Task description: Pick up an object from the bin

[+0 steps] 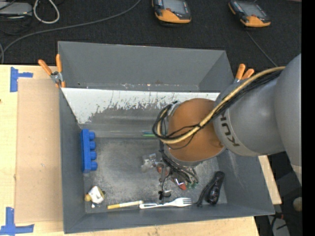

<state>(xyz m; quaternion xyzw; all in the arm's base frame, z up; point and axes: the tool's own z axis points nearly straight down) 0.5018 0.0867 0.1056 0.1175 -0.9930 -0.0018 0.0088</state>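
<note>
Hanging below the orange wrist cover [189, 129], the gripper [164, 191] stood just above the tine half of the white plastic fork with a yellow handle [147, 204]. How far it was open, and whether it held anything, could not be told. A black curved plastic piece [211, 188] lay just beyond the fork's tines, a small white-and-yellow piece [96, 195] lay near its handle end, and a blue studded plastic block [88, 150] lay well apart from it.

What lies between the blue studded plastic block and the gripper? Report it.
A small crinkled, silvery-clear object: in the camera view, it lies on the speckled grey bin floor between the blue studded plastic block and the gripper, close to the gripper.
</note>
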